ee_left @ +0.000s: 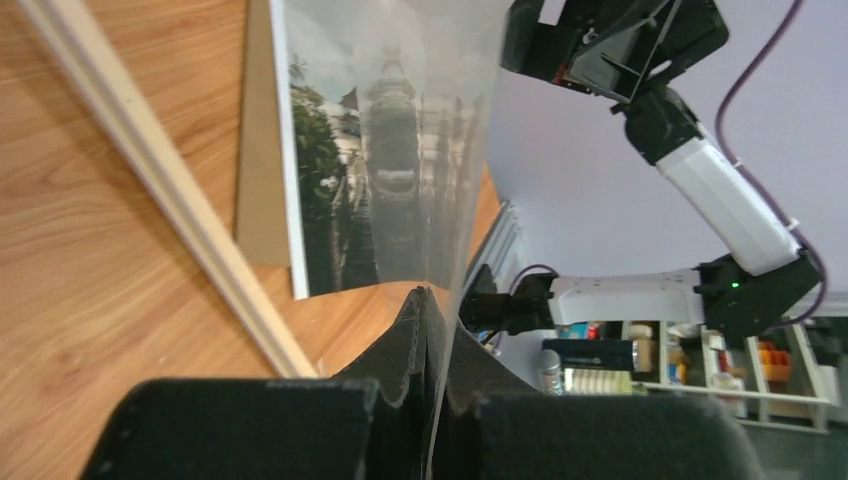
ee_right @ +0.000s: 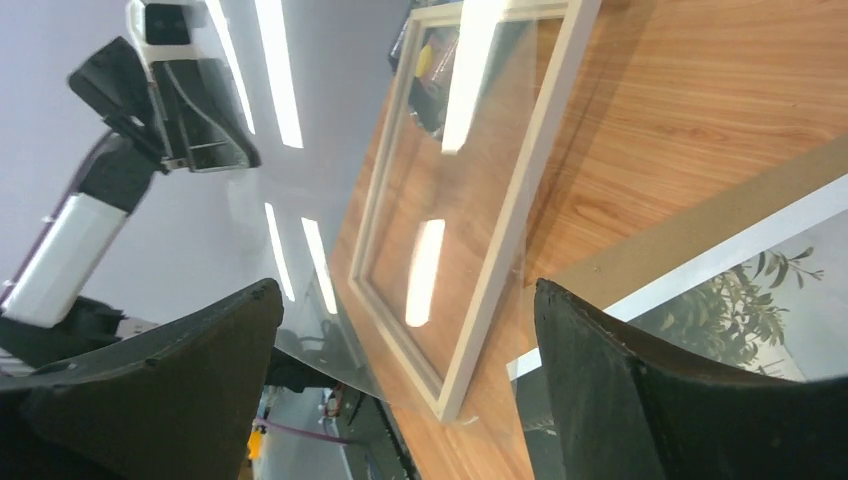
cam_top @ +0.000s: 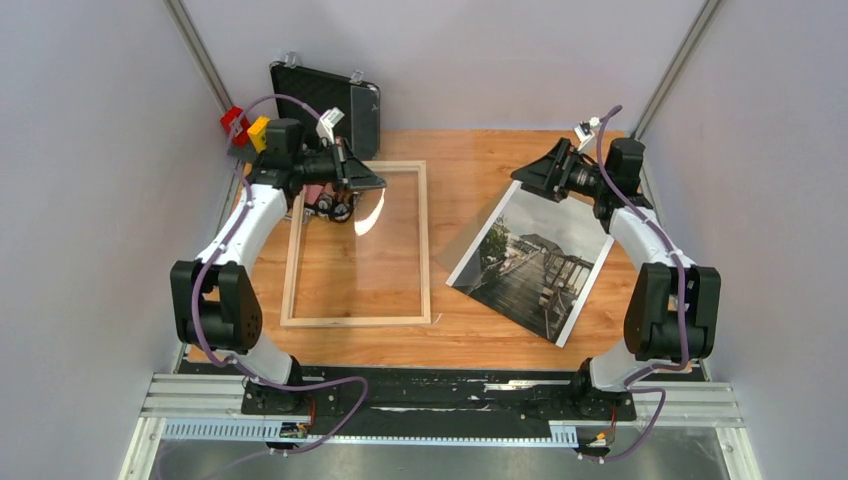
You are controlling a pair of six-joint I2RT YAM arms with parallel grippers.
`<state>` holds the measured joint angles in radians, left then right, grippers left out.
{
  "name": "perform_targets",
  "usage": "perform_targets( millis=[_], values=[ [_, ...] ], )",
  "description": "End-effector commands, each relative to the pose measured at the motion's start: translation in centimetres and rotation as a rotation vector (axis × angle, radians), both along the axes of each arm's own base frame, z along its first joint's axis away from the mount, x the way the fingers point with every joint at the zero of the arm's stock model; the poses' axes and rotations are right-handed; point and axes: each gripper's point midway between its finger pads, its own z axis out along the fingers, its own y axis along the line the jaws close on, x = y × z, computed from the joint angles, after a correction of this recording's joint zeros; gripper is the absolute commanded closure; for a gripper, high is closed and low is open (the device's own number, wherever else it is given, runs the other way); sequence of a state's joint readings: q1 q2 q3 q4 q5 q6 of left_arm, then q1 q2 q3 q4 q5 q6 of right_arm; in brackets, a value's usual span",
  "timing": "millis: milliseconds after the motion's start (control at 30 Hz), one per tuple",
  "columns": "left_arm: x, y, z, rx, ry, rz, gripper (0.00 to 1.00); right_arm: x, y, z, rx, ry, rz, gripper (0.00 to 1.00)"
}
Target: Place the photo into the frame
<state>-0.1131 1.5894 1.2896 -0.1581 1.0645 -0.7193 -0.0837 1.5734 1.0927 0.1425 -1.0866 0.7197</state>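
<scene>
**Left arm has the glass lifted, right arm is moving above the print**

The left gripper (cam_top: pixel 376 184) has its fingers pressed together on the left edge of the thin clear pane (ee_left: pixel 420 140), holding it in the air above the pale wooden rectangular picture frame (cam_top: pixel 425 245). At least that's how the left wrist view reads, because the sheet is nearly invisible from above. The dark greyish pier photo with the white border (cam_top: pixel 535 265) lies flat on a plain brown backing board (cam_top: pixel 447 256), just right of the frame and skewed to it. The frame's long axis runs near-to-far. The right gripper (cam_top: pixel 520 179) is empty, fingers spread wide, at the photo's far corner, so the print sits just below and nearward of them. The right arm is clearly the closer one. My guess is the print needs sliding left and squaring up.
</scene>
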Motion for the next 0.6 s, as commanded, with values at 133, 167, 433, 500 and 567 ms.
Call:
perform_targets(
  millis=[133, 167, 433, 500, 567],
  values=[
    [-5.6, 6.9, 5.6, 0.162, -0.178, -0.015, 1.0, 1.1, 4.9, -2.6, -0.283, -0.128, -0.045, 0.09],
    [-6.5, 7.4, 5.6, 0.175, -0.142, -0.011, 1.0, 1.4, 5.6, -3.1, -0.301, -0.123, -0.042, 0.1],
    [-9.2, 13.0, 7.4, 0.36, -0.217, 0.09, 1.0, 4.8, 10.4, -8.4, -0.422, -0.041, -0.026, 0.16],
    [-9.6, 14.1, 7.9, 0.416, -0.246, 0.127, 1.0, 5.6, 11.5, -9.3, -0.432, -0.032, -0.02, 0.18],
    [-10.1, 14.7, 8.4, 0.468, -0.274, 0.147, 1.0, 6.0, 12.7, -10.2, -0.438, -0.025, -0.001, 0.2]
  ],
)
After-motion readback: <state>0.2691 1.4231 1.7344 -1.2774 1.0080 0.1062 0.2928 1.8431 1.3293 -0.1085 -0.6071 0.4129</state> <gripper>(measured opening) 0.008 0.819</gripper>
